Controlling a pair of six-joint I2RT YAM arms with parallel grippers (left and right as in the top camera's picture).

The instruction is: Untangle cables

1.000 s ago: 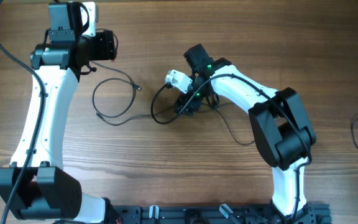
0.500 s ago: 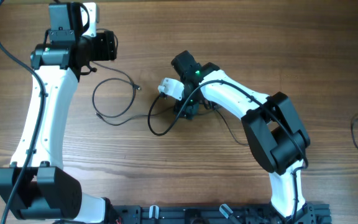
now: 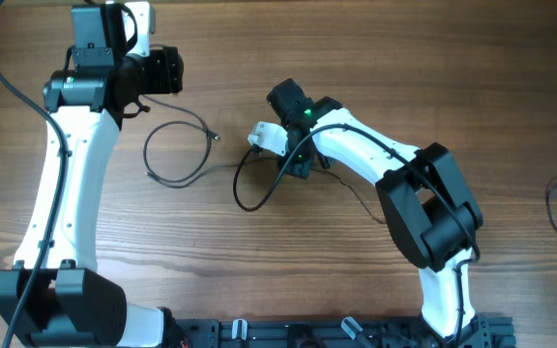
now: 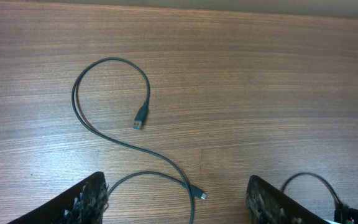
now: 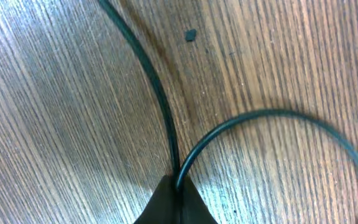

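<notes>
One wooden table (image 3: 375, 39), two arms, three stretches of dark cable; whether the first two join cannot be told. Left gripper (image 4: 176, 186): jaws spread wide, holding nothing. The looped cable (image 4: 75, 93) lies on the wood just ahead of it, with two plug ends (image 4: 140, 118) free. Right gripper (image 5: 174, 198): pinched closed on the second cable (image 5: 160, 99), and two strands run out from its tips. The third cable (image 3: 550, 203) lies well apart from both grippers.

Brown wood-grain table (image 3: 259, 271) (unevenly lit) fills every view.
</notes>
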